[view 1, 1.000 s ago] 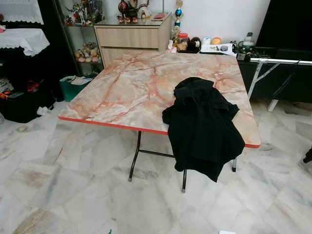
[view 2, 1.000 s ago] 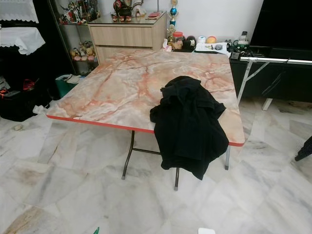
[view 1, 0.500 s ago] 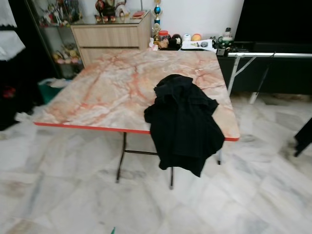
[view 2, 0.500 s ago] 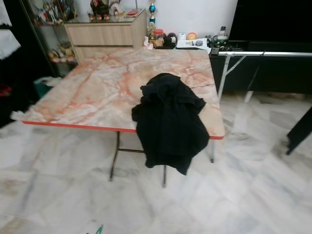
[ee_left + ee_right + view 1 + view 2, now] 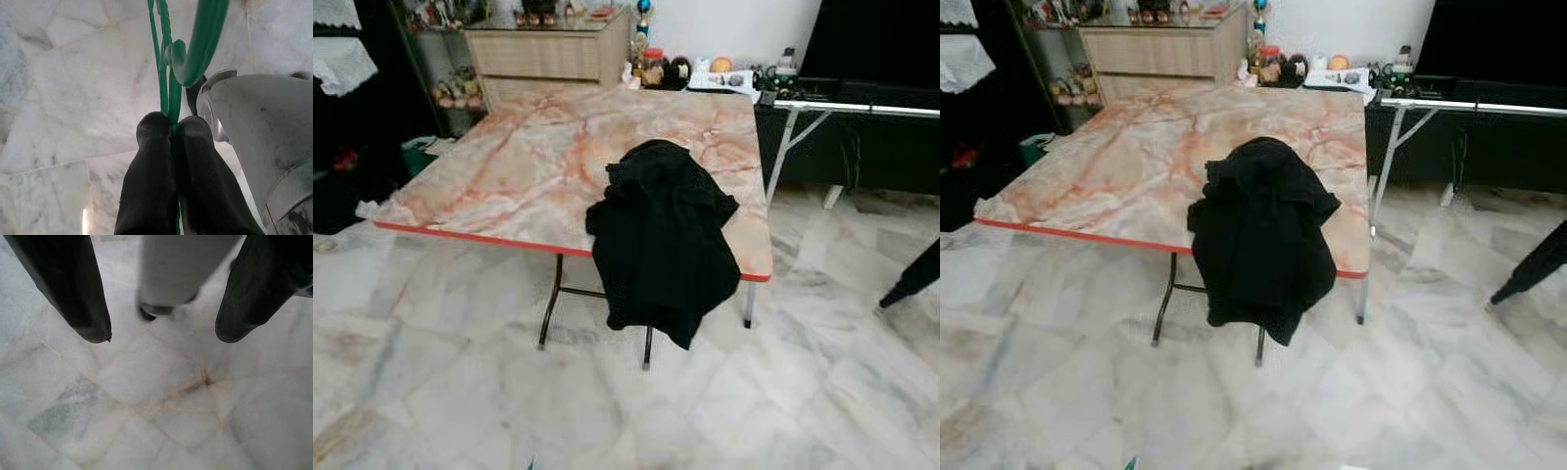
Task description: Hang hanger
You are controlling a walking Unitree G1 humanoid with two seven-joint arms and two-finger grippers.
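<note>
The left gripper hangs low over the pale marble-tiled floor, its two black fingers clamped together on the thin green plastic hanger, whose curved hook rises just beyond the fingertips. Ahead of both arms, a black jacket drapes over the near edge of the pink marble-patterned folding table. The right gripper hangs above bare tiles, fingers spread wide, holding nothing.
</note>
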